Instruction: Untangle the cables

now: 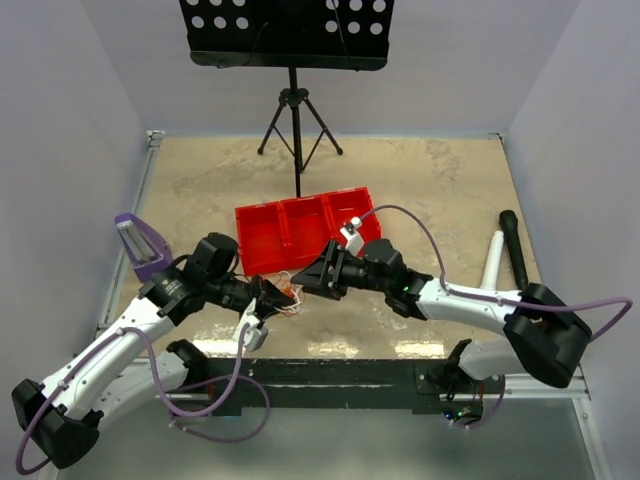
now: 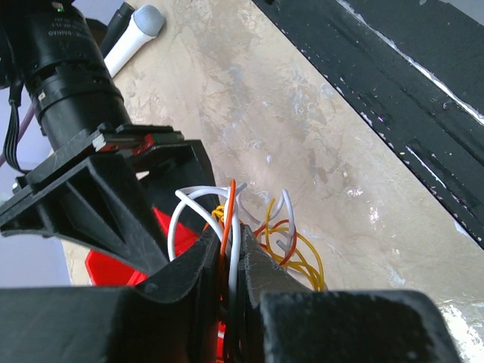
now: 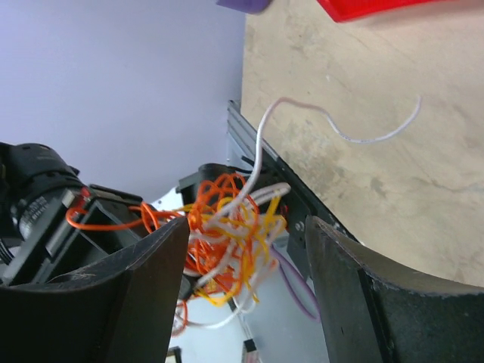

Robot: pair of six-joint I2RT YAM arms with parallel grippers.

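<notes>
Step in hand is looking like the pull-apart stage. The left gripper point(image 1: 272, 297) is pinching the cables point(image 1: 288, 296), with orange and white strands running straight through its nearly closed jaws in the left wrist view. The rest of the clump is bunching just beyond the tips, yellow loops drooping toward the table point(image 1: 440, 180). The right gripper point(image 1: 312, 283) is standing wide with the clump between its jaws. One white strand point(image 3: 355, 138) is arcing out away from the tangle.

Whether the clump is touching the table is not showing.

Next move is probably calling for the right claw to be closing on one outer strand, likely that white one and not the whole mass, then drawing away from the left grip.

Room is getting tight here: the red tray point(image 1: 260, 240) is sitting just behind both claws, and the black rail point(image 1: 340, 375) at the near edge is lying close in front. Bare table is opening up to the right and far back, so pulling that way is looking safest.
</notes>
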